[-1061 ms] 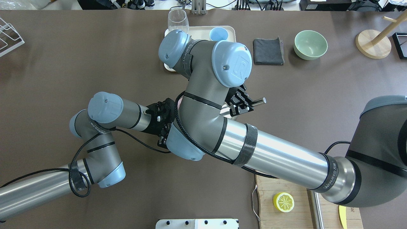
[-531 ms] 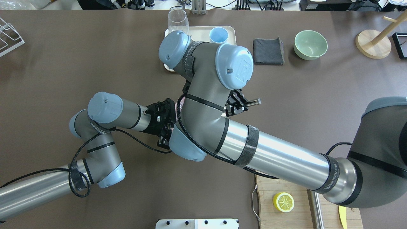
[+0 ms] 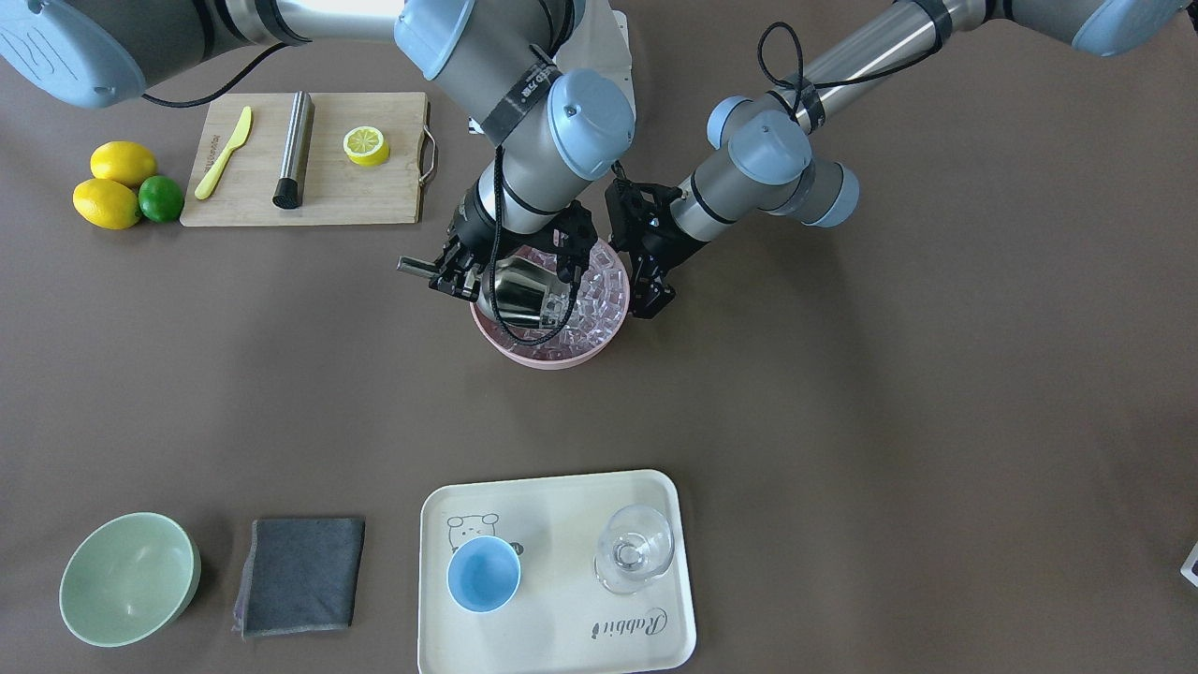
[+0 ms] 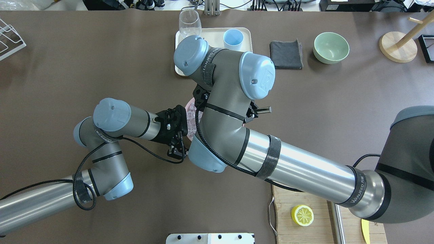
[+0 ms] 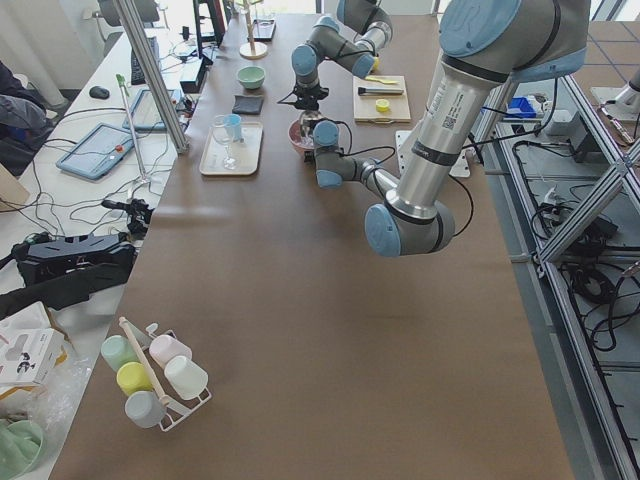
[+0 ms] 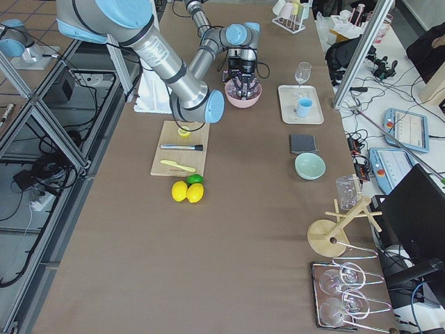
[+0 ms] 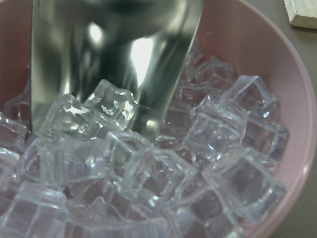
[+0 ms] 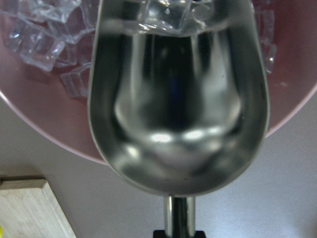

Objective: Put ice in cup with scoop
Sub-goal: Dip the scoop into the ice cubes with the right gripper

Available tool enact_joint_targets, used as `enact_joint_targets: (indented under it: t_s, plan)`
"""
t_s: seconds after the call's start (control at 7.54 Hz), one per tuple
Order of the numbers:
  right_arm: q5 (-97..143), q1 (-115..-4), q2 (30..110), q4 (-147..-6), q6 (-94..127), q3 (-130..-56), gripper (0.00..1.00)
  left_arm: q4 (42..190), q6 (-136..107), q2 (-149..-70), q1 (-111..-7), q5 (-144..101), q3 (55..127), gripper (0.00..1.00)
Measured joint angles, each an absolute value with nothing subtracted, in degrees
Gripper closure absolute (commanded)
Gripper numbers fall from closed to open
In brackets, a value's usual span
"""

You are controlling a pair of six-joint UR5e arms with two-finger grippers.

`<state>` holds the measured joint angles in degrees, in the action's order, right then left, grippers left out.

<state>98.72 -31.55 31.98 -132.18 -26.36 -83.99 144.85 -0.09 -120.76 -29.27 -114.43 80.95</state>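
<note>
The right tool [image 3: 452,276], clamped on the handle of the scoop [image 3: 515,290], has pushed its mouth into the ice [image 3: 599,290] in the bowl [image 3: 552,358], so loading begins; the left tool [image 3: 649,281] sits beside the bowl, its grip indiscernible; the empty cup [image 3: 483,574] stands well apart from the bowl.

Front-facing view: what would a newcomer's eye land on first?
The shiny scoop, held by the right gripper, with its lip in the ice heaped in the pink bowl mid-table. Then the empty light-blue cup on the tray near the operators' edge, beside a clear glass.
</note>
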Motion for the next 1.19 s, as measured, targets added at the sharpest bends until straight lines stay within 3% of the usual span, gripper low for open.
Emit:
enact_joint_targets:
  t_s: [1.19]
  plan:
    - [101.80, -31.65, 39.94, -124.72, -21.99, -92.89, 1.00, 144.84, 0.10, -123.31, -32.01, -114.20, 77.05, 0.02]
